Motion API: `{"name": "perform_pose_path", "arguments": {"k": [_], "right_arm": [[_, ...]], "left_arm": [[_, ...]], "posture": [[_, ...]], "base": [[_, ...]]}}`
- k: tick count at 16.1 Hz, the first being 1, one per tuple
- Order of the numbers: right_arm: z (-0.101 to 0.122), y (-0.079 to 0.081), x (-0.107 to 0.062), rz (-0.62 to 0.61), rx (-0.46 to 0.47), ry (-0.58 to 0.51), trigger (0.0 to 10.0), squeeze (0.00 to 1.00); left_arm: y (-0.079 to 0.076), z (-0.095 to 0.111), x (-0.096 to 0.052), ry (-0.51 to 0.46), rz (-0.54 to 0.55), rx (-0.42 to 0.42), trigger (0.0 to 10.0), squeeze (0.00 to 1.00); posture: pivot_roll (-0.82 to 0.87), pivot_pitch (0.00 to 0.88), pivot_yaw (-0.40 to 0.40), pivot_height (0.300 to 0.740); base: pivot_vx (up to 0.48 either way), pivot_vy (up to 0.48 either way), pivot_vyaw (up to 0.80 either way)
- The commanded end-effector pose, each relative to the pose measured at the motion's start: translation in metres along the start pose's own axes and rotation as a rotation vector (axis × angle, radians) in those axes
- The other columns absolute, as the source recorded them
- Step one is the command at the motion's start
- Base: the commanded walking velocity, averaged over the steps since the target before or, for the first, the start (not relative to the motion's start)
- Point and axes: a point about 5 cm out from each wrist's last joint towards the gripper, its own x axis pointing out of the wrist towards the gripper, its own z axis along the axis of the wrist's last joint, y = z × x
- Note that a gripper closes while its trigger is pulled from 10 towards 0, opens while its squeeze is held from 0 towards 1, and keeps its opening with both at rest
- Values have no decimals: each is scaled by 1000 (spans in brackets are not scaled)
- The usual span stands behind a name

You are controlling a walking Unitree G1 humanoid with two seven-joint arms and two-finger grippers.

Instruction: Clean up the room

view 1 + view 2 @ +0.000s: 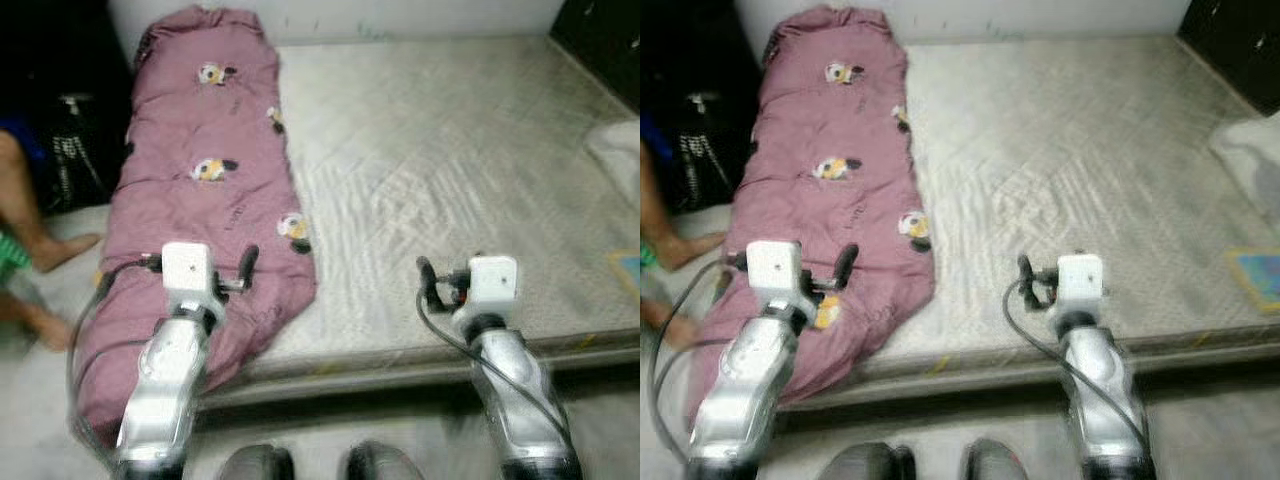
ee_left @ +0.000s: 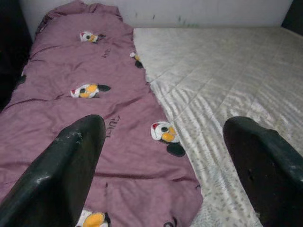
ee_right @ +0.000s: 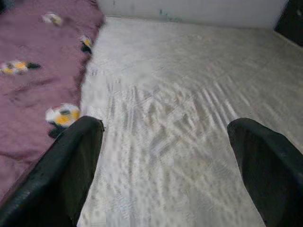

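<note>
At the far left of the head views a person's bare legs (image 1: 40, 235) stand on the floor beside the bed, close to the quilt's outer edge, something the left arm would have to keep away from. Next comes the task's likely thing, a mauve quilt printed with small cartoon animals (image 1: 205, 200), folded into a long strip that lies along the left side of the mattress (image 1: 450, 180); its long axis runs away from the robot, from the near edge, where its end spills over the side toward the floor, up to the wall at the head of the bed. The left claw (image 2: 163, 165) hangs over the near end of that strip with its two black fingers spread wide and nothing between them, and the wrist view shows the quilt's inner edge running between the fingers. So the quilt lies directly below and ahead of this claw, which is plainly the nearer one. Further right, the right claw (image 3: 165, 165) is likewise wide open and empty over bare quilted mattress, with the quilt's edge off to its left, so it would have to reach across to help.
</note>
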Motion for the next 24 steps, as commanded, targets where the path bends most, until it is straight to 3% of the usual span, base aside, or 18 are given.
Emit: {"name": "perform_pose_path", "arguments": {"k": [1,9,14,21,24], "right_arm": [[3,2,0,-2,4,-16,10000,0],[6,2,2,7,-4,-22,10000,0],[10,4,5,18,-12,-35,10000,0],[8,6,3,16,-3,-28,10000,0],[7,3,1,-1,24,-36,10000,0]], "left_arm": [[6,2,-1,-4,12,17,10000,0],[5,5,2,-10,25,27,10000,0],[10,22,3,-48,63,42,10000,0],[7,13,-4,-23,42,63,10000,0],[22,4,-13,12,78,94,10000,0]], "posture": [[-26,100,4,740],[-34,117,1,740],[-11,151,-8,740],[-21,142,1,740],[-17,132,6,740]], "base": [[0,480,0],[0,480,0],[0,0,0],[0,0,0],[0,0,0]]}}
